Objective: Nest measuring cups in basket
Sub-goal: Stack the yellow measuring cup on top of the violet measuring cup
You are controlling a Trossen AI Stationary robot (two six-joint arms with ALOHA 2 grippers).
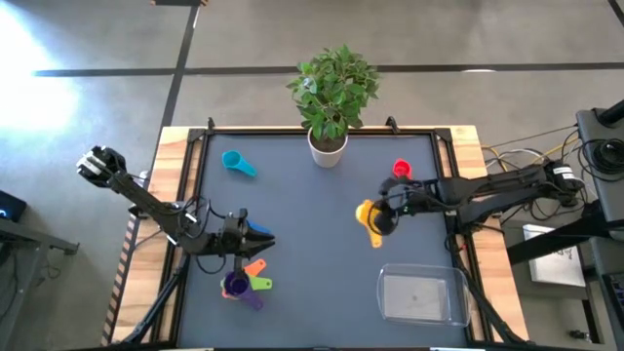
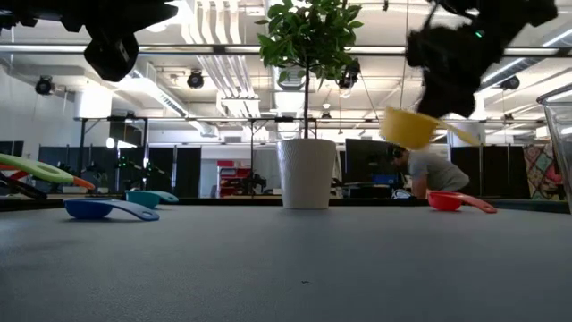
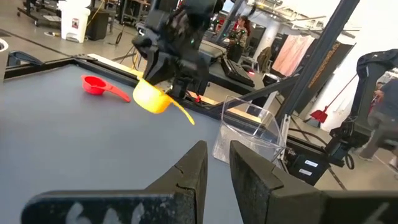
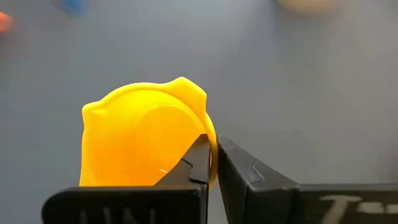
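Right end effector (image 1: pixel 383 220) clamped on yellow cup (image 1: pixel 370 218)

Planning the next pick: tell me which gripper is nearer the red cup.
Right. The right gripper, holding the yellow cup, is just beside the red cup; the left gripper sits across the table.

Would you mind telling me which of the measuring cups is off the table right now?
The yellow cup. The right claw is shut on its rim and holds it in the air, while the red cup and the others lie on the table.
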